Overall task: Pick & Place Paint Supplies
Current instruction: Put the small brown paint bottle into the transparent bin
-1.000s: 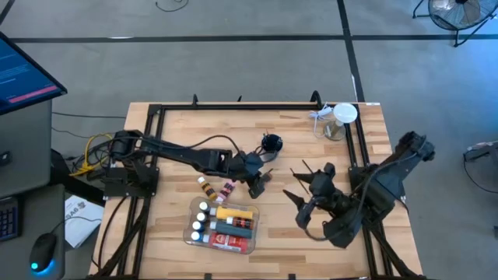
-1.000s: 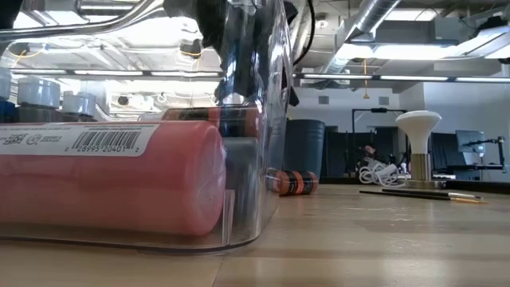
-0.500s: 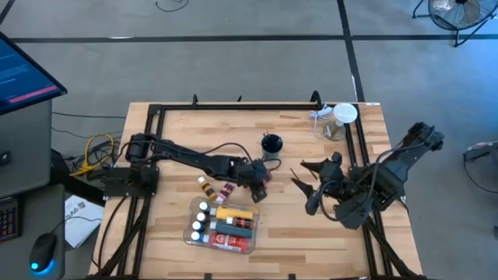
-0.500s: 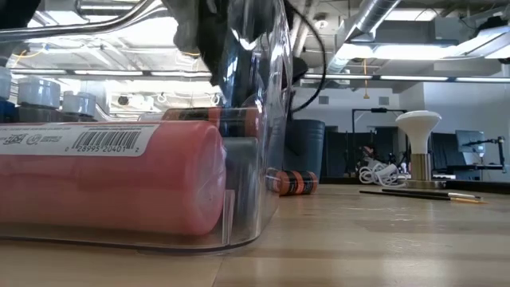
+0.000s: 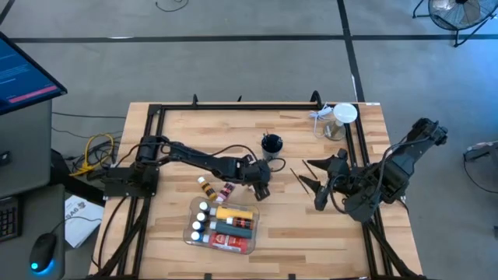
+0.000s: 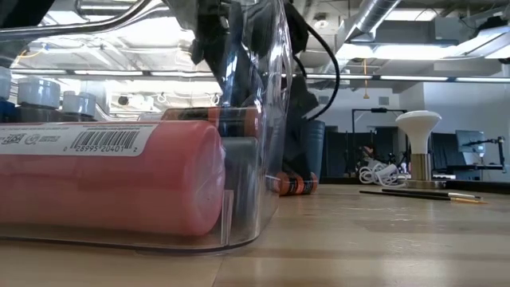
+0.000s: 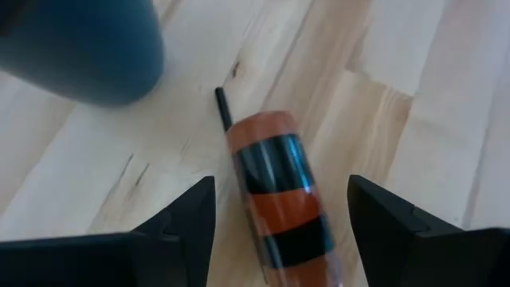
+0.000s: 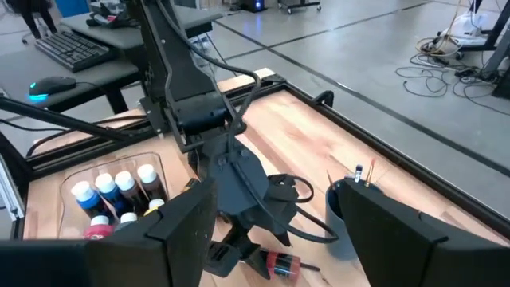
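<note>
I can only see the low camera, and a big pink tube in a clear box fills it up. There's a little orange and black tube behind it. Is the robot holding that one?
Observer: No. In the left wrist view the orange-and-black tube lies on the wood between the open fingers of the left gripper, with a gap on each side.
Operator: Where's the other arm?
Observer: From above, the right gripper is over the table's right side, open and empty, pointing toward the left one.
Operator: Is anything else left outside the box?
Observer: Yes. From above, two small bottles lie on the wood just beyond the clear bin, close to the left gripper.
</note>
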Robot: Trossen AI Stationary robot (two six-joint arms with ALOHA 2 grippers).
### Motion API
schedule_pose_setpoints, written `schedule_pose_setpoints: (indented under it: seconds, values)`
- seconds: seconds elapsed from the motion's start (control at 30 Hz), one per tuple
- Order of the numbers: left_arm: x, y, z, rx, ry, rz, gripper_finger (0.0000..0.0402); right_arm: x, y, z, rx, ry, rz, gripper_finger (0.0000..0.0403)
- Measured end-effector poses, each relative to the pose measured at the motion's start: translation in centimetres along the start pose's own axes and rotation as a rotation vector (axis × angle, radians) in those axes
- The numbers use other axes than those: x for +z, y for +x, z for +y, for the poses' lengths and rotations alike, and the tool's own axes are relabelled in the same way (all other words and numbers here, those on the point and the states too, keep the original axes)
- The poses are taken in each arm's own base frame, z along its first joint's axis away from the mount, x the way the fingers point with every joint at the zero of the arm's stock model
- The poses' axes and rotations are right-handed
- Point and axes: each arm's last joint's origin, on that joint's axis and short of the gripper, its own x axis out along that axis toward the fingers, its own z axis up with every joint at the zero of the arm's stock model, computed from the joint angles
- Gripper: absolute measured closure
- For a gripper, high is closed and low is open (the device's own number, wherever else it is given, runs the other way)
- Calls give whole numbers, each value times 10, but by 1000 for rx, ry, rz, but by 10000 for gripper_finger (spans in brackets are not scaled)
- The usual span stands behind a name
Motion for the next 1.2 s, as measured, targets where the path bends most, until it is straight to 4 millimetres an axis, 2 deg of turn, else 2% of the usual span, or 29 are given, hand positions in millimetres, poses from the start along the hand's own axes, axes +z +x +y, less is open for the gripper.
schedule_pose_setpoints:
  seconds: [0.27, 0.43, 0.87, 1.03, 1.2]
  values:
    - [6, 3, 12, -40, -25, 21, 245, 1, 1, -8, -22, -12, 0, 148]
    - [1, 10, 11, -74, -16, 63, 277, 0, 3, -11, -43, -33, 7, 148]
    - [-4, 12, 10, -19, 14, 71, 315, -1, 4, -13, -54, -59, 19, 148]
    - [-5, 5, 6, -24, 34, 75, 343, -1, 4, -13, -53, -58, 20, 148]
    - [1, -6, 3, -33, 35, 41, 340, -1, 4, -13, -53, -56, 19, 148]
